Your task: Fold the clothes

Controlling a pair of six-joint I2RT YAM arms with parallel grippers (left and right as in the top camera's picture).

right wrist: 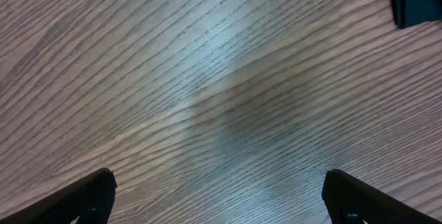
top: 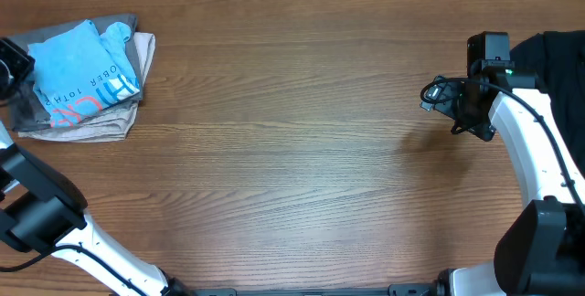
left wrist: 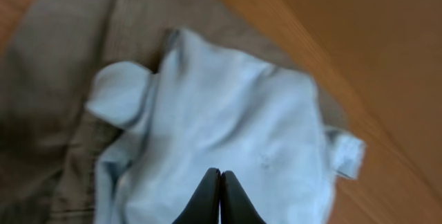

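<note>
**As left jaws sit closed, T-shirt (left wrist: 228, 106) lies just ahead**

While the left gripper (left wrist: 220, 175) has its jaws pressed together, the light blue T-shirt lies bundled beyond their tips on a grey garment (left wrist: 62, 79). The right gripper (right wrist: 217, 186) has its jaws wide apart over the tabletop (right wrist: 207, 79).

The T-shirt (top: 80, 68) lies on a folded garment (top: 101, 124) at the far-left back of the table (top: 292, 168), under the left gripper (left wrist: 220, 195); the right gripper (right wrist: 221, 196) hangs over the right side, near a cloth (top: 562, 58)

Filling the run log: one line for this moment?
shirt: folded, on grey cloth | left gripper: shut over shirt | right gripper: open over table
</note>
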